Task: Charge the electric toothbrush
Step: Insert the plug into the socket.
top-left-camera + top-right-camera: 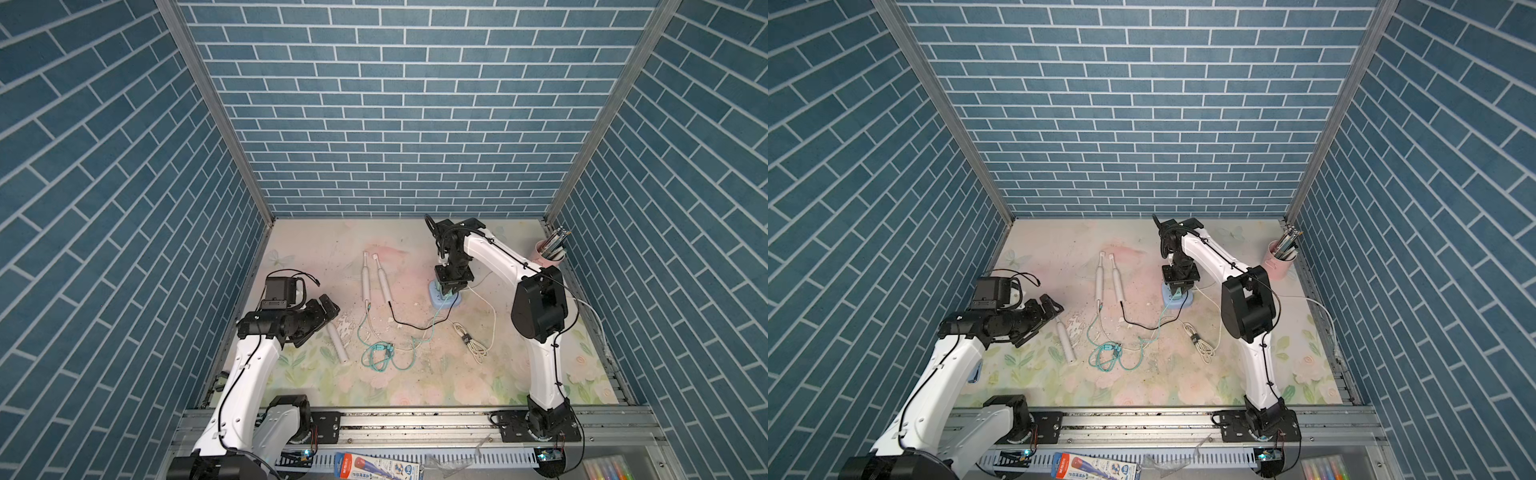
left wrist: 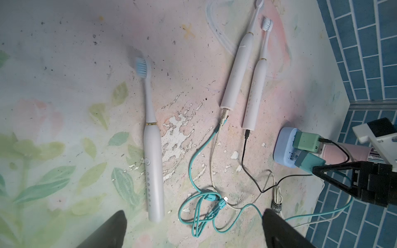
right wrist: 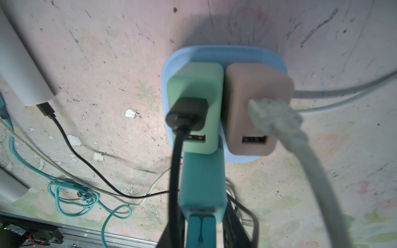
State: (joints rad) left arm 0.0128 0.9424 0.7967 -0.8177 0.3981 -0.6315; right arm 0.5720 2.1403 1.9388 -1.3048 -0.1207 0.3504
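Right gripper point(image 3: 202, 225) is clamped on the teal adapter point(image 3: 202, 182), one finger on each side of its body. The adapter's nose is at the blue power block point(image 3: 214, 53); I can't tell if it's seated.

The block holds two more:
- green adapter point(image 3: 193, 85), black cable point(image 3: 176, 161) plugged into it
- pink adapter point(image 3: 253, 90), white cable point(image 3: 311, 161) plugged into it

Each of those has one USB port free.

My left gripper point(image 2: 196, 227) is spread wide with nothing in it, hanging over the mat point(image 1: 415, 374) near the loose toothbrush point(image 2: 153, 171). That brush lies flat, bristles up, no cable on it.

Two other brushes lie side by side mid-mat, heads toward the back wall point(image 1: 415, 124):
- long toothbrush point(image 2: 236, 70), plug at its base, teal cable point(image 2: 197, 154) leading away
- short toothbrush point(image 2: 255, 92), the black cable's plug at its base

The teal cable sits in tangled loops between the brushes and the block.

Pink cup point(image 1: 550, 257) stands upright in the back right corner of the mat. It holds a bundle of thin dark and silvery sticks point(image 1: 555, 243) that poke past the rim and lean toward the corner. They're too small to tell what they are.
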